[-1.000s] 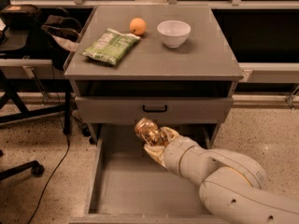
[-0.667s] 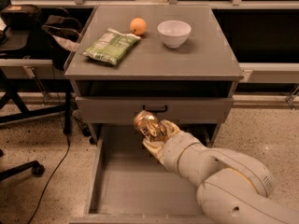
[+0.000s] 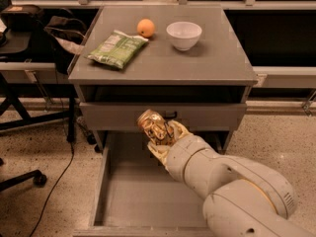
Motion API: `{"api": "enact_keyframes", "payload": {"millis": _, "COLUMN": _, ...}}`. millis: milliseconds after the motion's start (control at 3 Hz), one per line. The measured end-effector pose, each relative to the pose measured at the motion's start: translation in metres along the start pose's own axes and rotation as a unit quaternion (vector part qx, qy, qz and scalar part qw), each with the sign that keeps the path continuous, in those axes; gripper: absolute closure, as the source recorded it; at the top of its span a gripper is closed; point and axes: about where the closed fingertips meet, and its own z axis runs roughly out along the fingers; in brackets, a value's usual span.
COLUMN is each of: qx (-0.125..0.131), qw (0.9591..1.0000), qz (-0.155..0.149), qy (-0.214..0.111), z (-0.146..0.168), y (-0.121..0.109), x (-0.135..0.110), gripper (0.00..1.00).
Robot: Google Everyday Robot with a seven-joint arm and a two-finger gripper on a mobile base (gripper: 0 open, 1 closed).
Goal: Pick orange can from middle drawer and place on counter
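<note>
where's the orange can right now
Mid-frame, the orange can sits in the gripper above the open middle drawer, level with the shut drawer front.

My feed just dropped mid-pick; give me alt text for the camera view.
The gripper is shut on the shiny copper-orange metallic can, holding it above the open grey middle drawer. On the flat grey counter sit a green snack bag, a round orange fruit and a white bowl.

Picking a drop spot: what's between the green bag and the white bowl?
Camera view: only the orange fruit, set toward the back edge; the counter nearer the front is bare. The gripper holds the can over the open drawer.
</note>
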Motion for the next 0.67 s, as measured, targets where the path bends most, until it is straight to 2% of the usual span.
{"api": "enact_keyframes", "payload": {"millis": 667, "qx": 0.018, "qw": 0.9989, "qz": -0.031, "qy": -0.030, "z": -0.009, "y": -0.022, "x": -0.055, "gripper": 1.00}}
